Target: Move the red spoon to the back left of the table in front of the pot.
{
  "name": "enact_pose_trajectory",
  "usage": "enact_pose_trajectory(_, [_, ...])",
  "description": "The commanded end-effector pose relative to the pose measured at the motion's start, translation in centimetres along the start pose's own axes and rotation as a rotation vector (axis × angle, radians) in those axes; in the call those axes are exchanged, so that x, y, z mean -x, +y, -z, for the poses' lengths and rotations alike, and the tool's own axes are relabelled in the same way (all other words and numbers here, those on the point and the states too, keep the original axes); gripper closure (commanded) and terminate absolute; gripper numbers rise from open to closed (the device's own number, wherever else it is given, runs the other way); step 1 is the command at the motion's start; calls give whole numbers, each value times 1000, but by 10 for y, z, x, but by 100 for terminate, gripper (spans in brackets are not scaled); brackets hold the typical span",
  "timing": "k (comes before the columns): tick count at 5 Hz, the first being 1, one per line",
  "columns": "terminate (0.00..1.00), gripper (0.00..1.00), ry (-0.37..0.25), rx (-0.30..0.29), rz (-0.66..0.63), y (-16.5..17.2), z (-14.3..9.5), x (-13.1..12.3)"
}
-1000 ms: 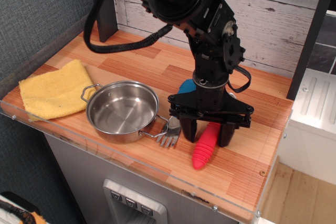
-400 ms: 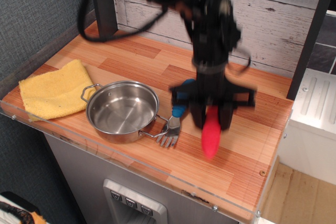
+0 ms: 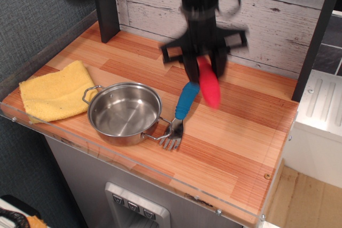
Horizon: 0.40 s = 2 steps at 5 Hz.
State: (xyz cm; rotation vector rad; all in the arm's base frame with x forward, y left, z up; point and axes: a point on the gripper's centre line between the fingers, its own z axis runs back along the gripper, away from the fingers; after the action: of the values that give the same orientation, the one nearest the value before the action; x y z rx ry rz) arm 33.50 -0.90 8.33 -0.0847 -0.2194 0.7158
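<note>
My gripper (image 3: 203,67) is shut on the red spoon (image 3: 209,86) and holds it in the air above the middle of the table (image 3: 235,137). The spoon's thick red handle hangs down from between the fingers; its metal bowl is hidden by them. The arm is motion-blurred. The steel pot (image 3: 124,112) stands at the front left, well below and left of the gripper. The spoon touches nothing on the table.
A blue-handled metal fork (image 3: 180,115) lies just right of the pot, its tines by the pot's handle. A yellow cloth (image 3: 56,91) lies at the left edge. A black post (image 3: 105,5) stands at the back left. The clear acrylic rim (image 3: 133,166) runs along the front.
The gripper closed on the red spoon lying at the front right, lifted it off the table, and carried it up and toward the back. The fork, formerly half hidden, now shows fully.
</note>
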Motion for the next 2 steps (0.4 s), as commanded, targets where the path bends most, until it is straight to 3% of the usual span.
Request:
enact_pose_trajectory(1, [0, 100, -112, -45, -484, 27, -4, -54])
enact_pose_trajectory(2, [0, 100, -102, -65, -741, 34, 3, -72])
